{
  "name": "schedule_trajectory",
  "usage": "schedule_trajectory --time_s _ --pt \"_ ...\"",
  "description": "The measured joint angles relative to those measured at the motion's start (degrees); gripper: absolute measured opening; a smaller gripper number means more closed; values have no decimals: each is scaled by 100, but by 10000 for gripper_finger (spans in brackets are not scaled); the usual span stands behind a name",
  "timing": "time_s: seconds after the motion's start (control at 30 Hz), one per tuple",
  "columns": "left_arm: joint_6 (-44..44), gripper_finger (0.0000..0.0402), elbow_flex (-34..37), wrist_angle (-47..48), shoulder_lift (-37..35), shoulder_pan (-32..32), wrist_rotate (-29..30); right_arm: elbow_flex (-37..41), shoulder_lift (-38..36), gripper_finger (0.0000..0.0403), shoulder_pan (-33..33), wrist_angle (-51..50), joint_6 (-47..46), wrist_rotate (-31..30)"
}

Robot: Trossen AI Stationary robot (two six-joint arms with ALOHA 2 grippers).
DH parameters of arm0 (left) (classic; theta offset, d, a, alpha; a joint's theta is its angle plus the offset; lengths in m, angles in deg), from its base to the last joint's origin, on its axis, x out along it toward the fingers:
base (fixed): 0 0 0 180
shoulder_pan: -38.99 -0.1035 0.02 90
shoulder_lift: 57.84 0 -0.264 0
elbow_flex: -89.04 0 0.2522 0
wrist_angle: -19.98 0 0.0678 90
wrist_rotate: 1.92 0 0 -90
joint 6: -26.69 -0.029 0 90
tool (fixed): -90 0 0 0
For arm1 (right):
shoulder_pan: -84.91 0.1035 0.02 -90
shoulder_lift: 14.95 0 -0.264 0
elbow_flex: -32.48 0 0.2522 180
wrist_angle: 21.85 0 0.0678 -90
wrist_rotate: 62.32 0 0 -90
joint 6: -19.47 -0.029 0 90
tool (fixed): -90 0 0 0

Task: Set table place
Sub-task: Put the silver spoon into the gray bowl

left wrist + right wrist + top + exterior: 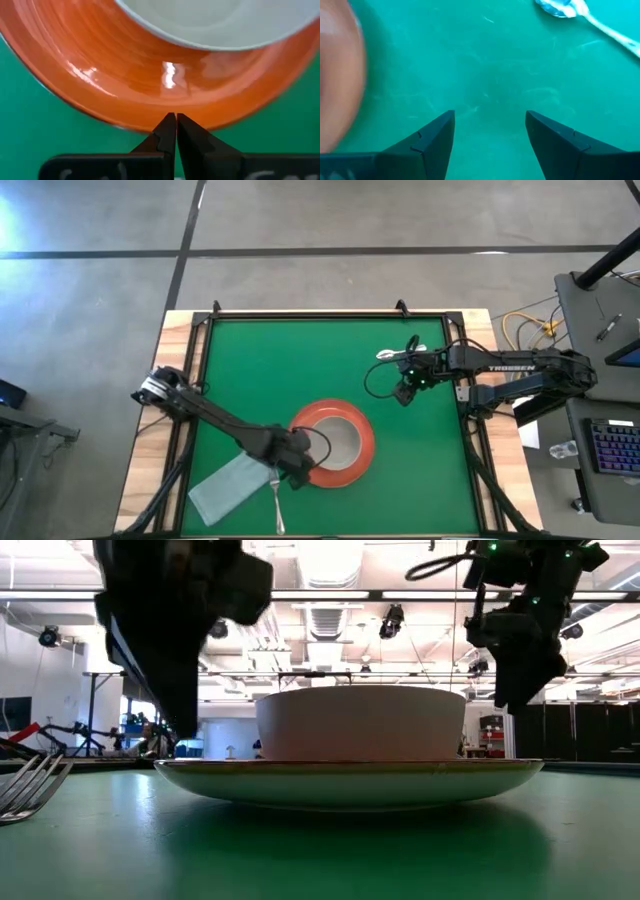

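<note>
Fork [277,502] lies at the worktop's [420,470] near edge beside a grey-green cloth [226,489], its long axis running near to far, tines seemingly toward the plate [362,460]. Just beyond, the left claw [301,476], fingers pressed together on nothing, sits at the orange plate's rim; the grey bowl [340,440] rests on that plate. Farther right, the right claw [404,395] hovers with fingers spread, empty, near the spoon [400,353], which lies roughly sideways.

You see two dark arms: the right arm [520,370] carries white lettering, a looping black cable and green lights; the left arm [215,420] has a silvery base joint.
</note>
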Motion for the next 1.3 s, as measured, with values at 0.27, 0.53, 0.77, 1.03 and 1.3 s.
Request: schedule_trajectory --time_s 0.27,0.53,0.77,1.03,1.3 --pt "83 0 5 5 -1028 -76 158 -788 349 182 -129 -563 1276 -325" --pt "700 0 91 963 -1917 -413 613 -1563 1576 44 -1010 -698 2344 905" --pt "1998 0 776 1098 -2228 -244 567 -1956 2252 9 -918 -915 3334 436" --pt "2204 0 970 719 -2066 -149 594 -2276 2741 9 -1897 -1007 3858 -314" --pt "2205 0 976 430 -1965 -149 595 -2456 3279 92 -2535 -1707 4429 -297"
